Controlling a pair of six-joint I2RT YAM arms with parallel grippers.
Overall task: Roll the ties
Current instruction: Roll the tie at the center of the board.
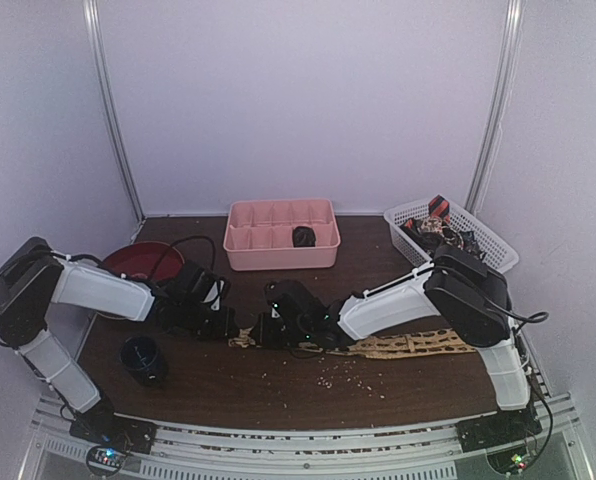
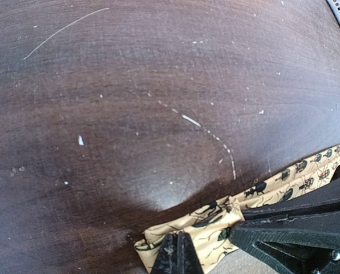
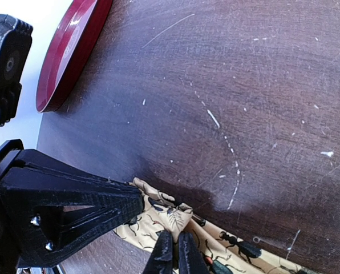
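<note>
Left wrist | left end effector (image 2: 178, 256) pinched shut on tan tie (image 2: 213, 227), folded end, on bench (image 2: 158, 103) | right end effector (image 3: 174, 252) clamped it just beside

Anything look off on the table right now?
Pale crumbs are scattered over the dark table just in front of the tan tie, like spilled debris. The wood also carries a curved dotted scratch. The tie's end is bunched where the left gripper and right gripper pinch it.
</note>
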